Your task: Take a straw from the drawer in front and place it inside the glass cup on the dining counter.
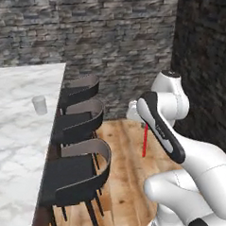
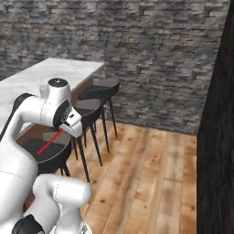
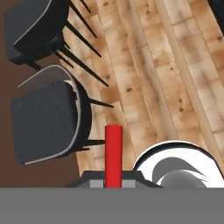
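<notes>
My gripper (image 3: pixel 113 183) is shut on the red straw (image 3: pixel 113 151), which sticks out from between the fingertips and points down toward the wooden floor. From the right base the gripper (image 2: pixel 65 130) holds the straw (image 2: pixel 49 142) slanting over the nearest stool. From the left base the straw (image 1: pixel 145 140) hangs below the hand, behind my forearm. The clear glass cup (image 1: pixel 39 104) stands upright on the white marble dining counter (image 1: pixel 17 149), well left of the gripper and beyond the stools. The drawer is out of view.
Three black stools (image 1: pixel 78 171) (image 1: pixel 82 117) (image 1: pixel 81 86) line the counter's edge between the arm and the cup. A stone wall (image 1: pixel 105 35) closes the back and a dark wall (image 2: pixel 217 137) the right. Wooden floor (image 2: pixel 146 173) lies open to the right of the stools.
</notes>
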Robot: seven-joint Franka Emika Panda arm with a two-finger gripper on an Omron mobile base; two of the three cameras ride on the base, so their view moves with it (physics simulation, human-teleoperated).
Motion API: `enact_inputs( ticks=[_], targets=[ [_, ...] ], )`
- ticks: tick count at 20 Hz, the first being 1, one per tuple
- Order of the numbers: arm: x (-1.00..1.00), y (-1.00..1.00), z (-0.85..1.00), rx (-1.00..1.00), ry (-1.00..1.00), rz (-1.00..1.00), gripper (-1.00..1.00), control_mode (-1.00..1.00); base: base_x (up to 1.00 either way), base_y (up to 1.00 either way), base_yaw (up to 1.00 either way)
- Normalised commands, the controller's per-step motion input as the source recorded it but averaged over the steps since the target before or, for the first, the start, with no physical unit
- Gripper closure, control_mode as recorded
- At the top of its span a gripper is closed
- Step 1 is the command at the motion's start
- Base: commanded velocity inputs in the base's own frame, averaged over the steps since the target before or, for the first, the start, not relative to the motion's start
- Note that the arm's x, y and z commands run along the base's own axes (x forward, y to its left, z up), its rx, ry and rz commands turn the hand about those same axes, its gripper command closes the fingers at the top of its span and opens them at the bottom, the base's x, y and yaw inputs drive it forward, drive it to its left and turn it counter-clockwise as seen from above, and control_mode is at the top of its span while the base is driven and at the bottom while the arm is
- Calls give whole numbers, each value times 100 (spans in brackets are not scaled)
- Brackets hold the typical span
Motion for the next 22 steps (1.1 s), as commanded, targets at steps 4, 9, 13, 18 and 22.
enact_inputs(
  ticks=[4, 9, 13, 18, 22],
  targets=[
    [0, 0, 0, 0, 0, 0, 100, 100, 75, -86, 41],
    [0, 0, 0, 0, 0, 0, 100, 100, 78, -76, 44],
    [0, 0, 0, 0, 0, 0, 100, 100, 71, -60, 53],
    [0, 0, 0, 0, 0, 0, 100, 100, 60, -49, 60],
    [0, 0, 0, 0, 0, 0, 100, 100, 48, -54, 60]
  ],
)
